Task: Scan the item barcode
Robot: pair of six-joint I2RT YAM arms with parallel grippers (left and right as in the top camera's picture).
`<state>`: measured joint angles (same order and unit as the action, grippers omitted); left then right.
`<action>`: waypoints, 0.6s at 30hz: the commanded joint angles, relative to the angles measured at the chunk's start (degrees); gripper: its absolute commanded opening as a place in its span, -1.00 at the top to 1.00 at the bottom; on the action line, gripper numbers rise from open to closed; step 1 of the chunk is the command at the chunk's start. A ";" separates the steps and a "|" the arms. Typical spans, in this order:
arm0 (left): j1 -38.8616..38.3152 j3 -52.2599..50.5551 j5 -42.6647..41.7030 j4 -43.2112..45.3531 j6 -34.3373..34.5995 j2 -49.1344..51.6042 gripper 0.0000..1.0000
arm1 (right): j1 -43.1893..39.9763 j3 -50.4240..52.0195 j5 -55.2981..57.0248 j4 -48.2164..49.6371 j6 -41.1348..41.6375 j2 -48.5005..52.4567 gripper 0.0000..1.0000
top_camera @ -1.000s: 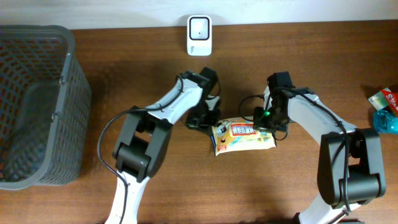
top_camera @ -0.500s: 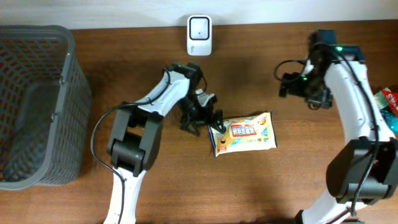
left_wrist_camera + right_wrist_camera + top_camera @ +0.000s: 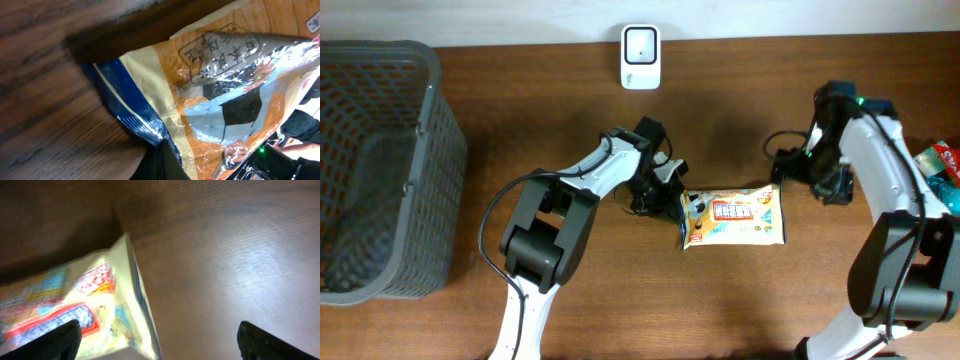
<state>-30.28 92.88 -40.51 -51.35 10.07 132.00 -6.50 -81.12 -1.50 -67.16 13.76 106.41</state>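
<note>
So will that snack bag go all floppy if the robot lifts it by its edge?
Probably floppy: the snack bag is thin crinkly film, wrinkled in the left wrist view, so it would likely sag from a pinched edge. It looks flat, so it is probably light. The shiny film may be slippery, but it lies flat and shouldn't roll.

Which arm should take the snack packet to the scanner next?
Left. The left gripper is shut on the snack packet at its left edge, nearer the scanner. The right gripper is open, off the packet.
</note>
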 commanded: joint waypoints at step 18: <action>-0.48 -2.10 2.80 0.26 -0.68 3.04 -0.98 | 5.81 16.83 -19.54 17.77 2.01 -0.13 -0.64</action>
<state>-29.28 95.31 -46.35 -54.22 10.35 130.80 -1.08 -64.88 -17.58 -49.82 14.94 106.34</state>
